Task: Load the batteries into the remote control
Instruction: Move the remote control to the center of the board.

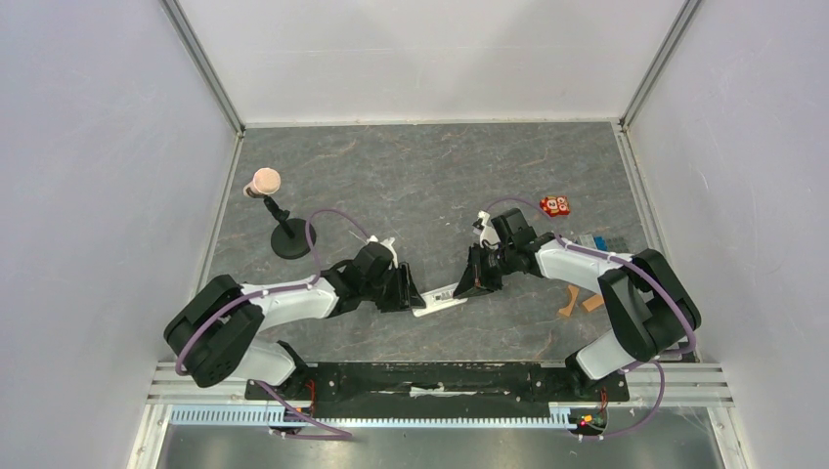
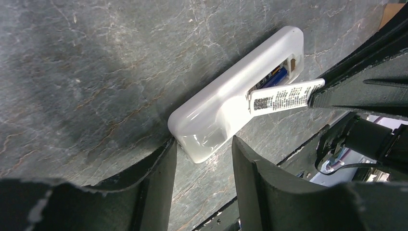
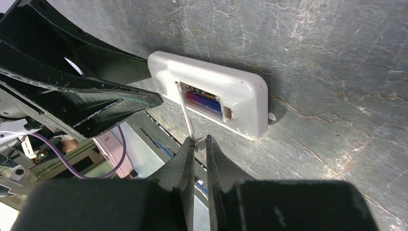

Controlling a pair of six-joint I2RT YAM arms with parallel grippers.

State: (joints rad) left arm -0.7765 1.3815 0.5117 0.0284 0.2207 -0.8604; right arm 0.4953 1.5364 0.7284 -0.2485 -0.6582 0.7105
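The left pincer (image 2: 203, 143) is set astride the near end of the remote control (image 2: 226, 96), not yet clenched, the remote lying back-up on the tabletop (image 2: 96, 72). Beyond, the battery cover (image 2: 284, 97) is pinched in the right pincer (image 3: 201, 140) beside the bay, where two batteries (image 3: 204, 101) are seated. Closing up is judged in hand: the remote must be steadied and the cover lowered flat.

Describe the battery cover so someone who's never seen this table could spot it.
In the middle of the grey table, toward its near edge, the white remote control lies back up with its bay open. The battery cover is the thin strip slanting from that bay, pinched in the right gripper. Unlike the chunky remote, it is flat and carries a black-and-white printed label.
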